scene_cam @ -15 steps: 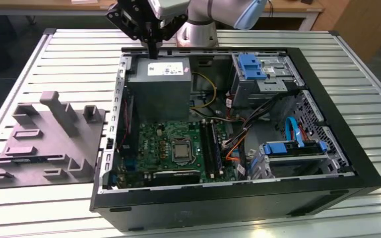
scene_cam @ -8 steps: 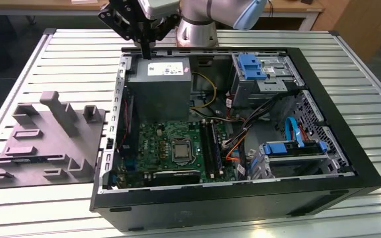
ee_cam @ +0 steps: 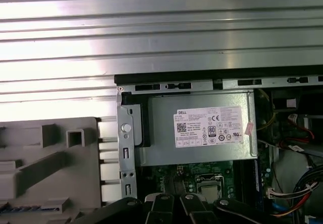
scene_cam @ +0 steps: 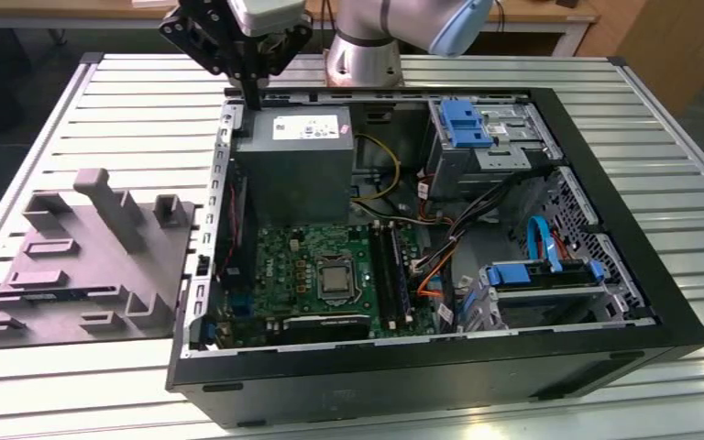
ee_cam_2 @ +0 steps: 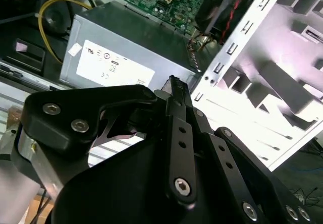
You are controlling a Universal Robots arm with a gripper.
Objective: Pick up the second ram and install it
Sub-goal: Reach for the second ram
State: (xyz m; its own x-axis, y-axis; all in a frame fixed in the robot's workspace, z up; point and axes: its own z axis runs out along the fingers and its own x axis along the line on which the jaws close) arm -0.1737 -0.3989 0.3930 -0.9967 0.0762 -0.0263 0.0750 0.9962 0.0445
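Note:
My gripper (scene_cam: 250,95) hangs over the back corner of the open computer case (scene_cam: 621,302), on the exterior view's left, just above the grey power-supply box (scene_cam: 293,160). Its black fingers (ee_cam_2: 175,89) are pressed together with nothing between them. The second ram (scene_cam: 52,295) is a thin green-blue strip lying low in the grey plastic tray (scene_cam: 95,266) beside the case, well away from the gripper. In the first wrist view the ram (ee_cam: 30,208) lies between holders inside the tray. The green motherboard (scene_cam: 315,266) lies on the case floor.
The case stands on a slatted metal table (scene_cam: 645,82). Inside it are blue drive brackets (scene_cam: 462,124), a blue cable (scene_cam: 542,243), yellow and orange wires, and dark memory slots (scene_cam: 389,266) beside the processor socket. The tray has several upright blocks (scene_cam: 114,206).

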